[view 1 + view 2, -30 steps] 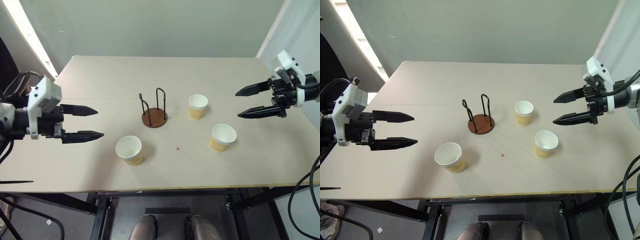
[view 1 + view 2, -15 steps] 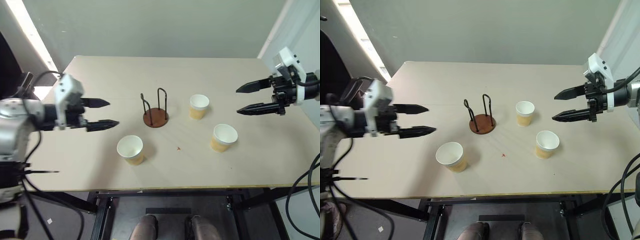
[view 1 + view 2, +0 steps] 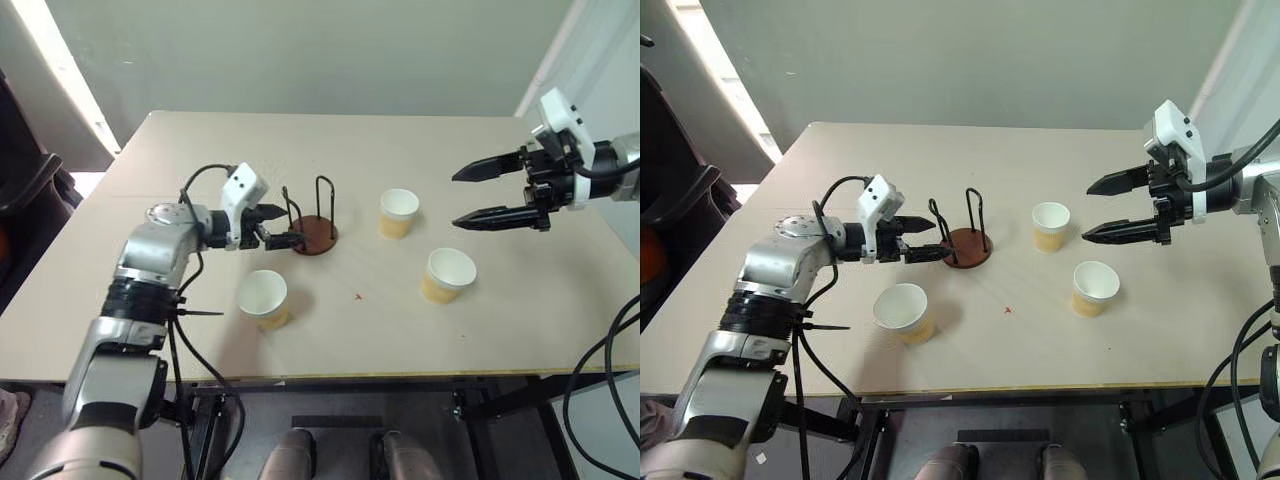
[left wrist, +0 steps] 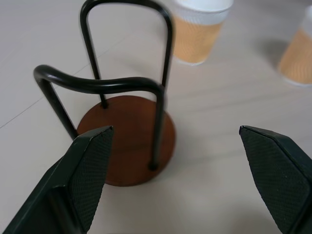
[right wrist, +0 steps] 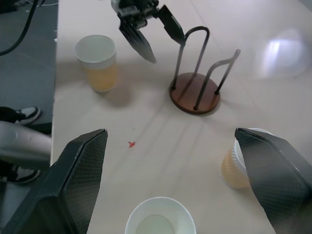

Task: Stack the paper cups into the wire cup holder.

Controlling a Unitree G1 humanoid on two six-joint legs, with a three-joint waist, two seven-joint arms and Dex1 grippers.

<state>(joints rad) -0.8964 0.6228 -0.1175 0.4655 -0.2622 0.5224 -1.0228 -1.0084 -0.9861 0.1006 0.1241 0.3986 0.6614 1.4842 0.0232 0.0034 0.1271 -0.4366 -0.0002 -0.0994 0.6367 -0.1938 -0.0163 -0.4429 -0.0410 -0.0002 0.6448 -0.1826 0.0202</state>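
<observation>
The wire cup holder stands upright near the middle of the pale worktop, its reddish-brown disc base flat on the surface and its two black wire loops empty. None of the three paper cups is in it; all three stand upright on the worktop, mouths up.

One paper cup sits on the near left, nearer than the holder and a little to its left. A second cup stands just to the right of the holder, apart from it. The third cup is nearer and further right, well apart from the holder.

The left claw reaches in from the left and hovers low over the worktop, right at the left side of the holder. Its two black fingers are spread wide and hold nothing; in the left wrist view the holder's loops and base lie between and ahead of the fingers, with no clear contact to be seen.

The right claw hangs above the far right part of the worktop, pointing left toward the cups. Its fingers are spread too, side by side, and empty. It sits to the right of the second cup, clear of it, and above the third.

A small red mark shows on the worktop between the near cups.
</observation>
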